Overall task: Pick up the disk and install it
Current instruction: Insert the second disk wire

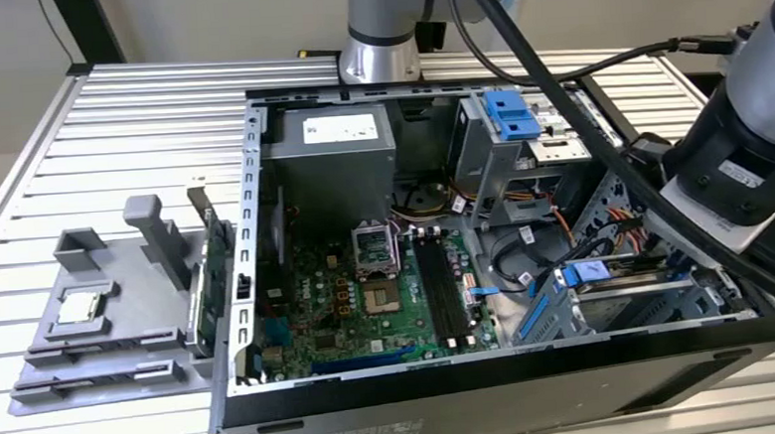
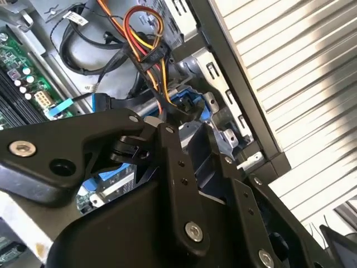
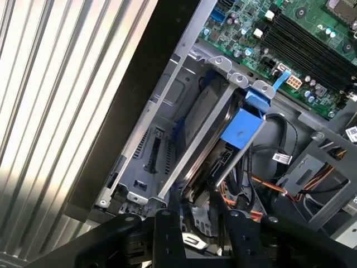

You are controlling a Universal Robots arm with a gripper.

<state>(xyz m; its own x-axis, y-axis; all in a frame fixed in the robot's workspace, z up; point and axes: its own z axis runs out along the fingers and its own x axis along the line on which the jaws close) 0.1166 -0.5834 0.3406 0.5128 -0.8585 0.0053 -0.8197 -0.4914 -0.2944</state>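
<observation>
Gripper (image 3: 192, 223) linkage fills the foreground in both wrist views, poised at the drive cage (image 3: 150, 145) inside the open computer case (image 1: 503, 390). Fingers are open. Disk (image 3: 203, 120) with its blue rail frame sits on edge in the cage slot, just ahead of the fingertips. Motherboard (image 1: 365, 298) lies beside the cage. Grey parts tray (image 1: 102, 331) rests on the table, at the exterior view's left.

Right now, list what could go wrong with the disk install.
1. The disk sits tilted in the drive cage; pushed askew, its blue rail may jam.
2. Red, yellow and orange wires hang close by the gripper and could snag.
</observation>
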